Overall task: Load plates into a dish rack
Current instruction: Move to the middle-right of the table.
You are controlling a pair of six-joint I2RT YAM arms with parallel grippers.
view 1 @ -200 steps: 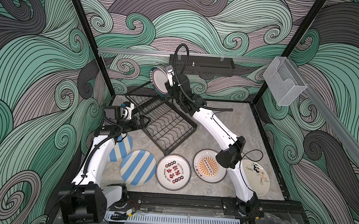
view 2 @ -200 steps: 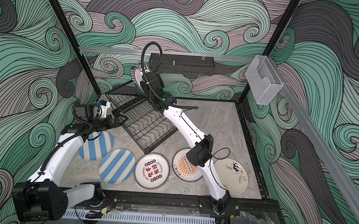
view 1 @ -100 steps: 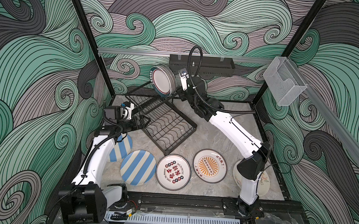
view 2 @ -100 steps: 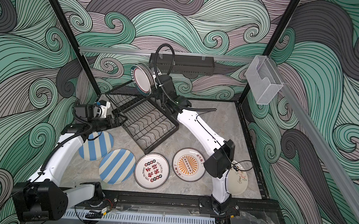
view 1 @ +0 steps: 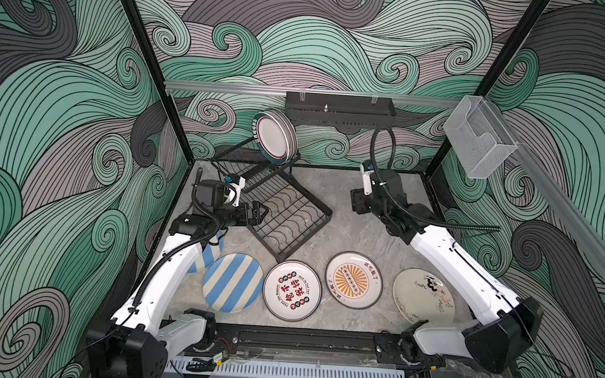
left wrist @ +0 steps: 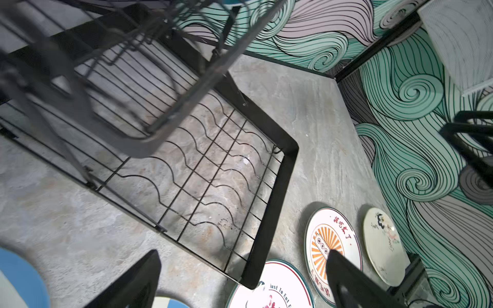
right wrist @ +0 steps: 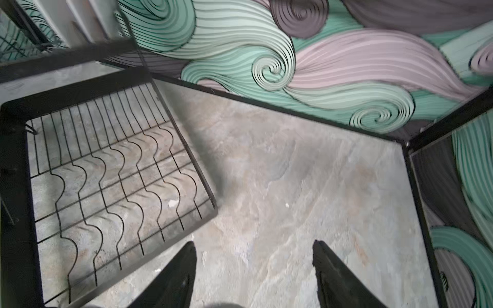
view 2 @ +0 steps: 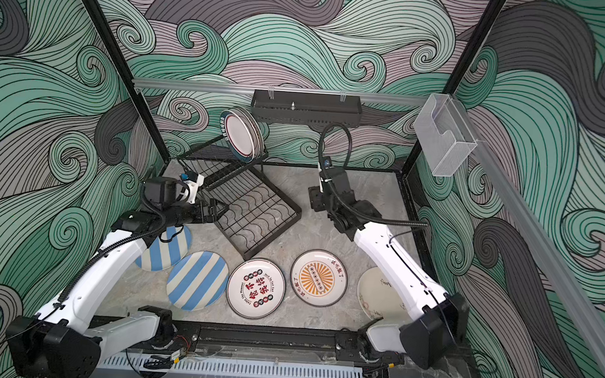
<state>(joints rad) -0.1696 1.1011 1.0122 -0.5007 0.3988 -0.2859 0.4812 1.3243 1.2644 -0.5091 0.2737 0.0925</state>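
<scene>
Our right gripper [right wrist: 253, 242] hangs with jaws spread wide, nothing between them, over the bare table [right wrist: 293, 186] beside the dish rack [right wrist: 106, 173]. Our left gripper [left wrist: 242, 252] gapes empty too, at the rack's side. The upright plates [view 1: 275, 138] stand on the upper shelf, and five flat plates [view 1: 292, 290] lie along the table's near side.

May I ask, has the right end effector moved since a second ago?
Yes: the right end effector left the racked plates, swinging rightward away from the dish rack.
</scene>
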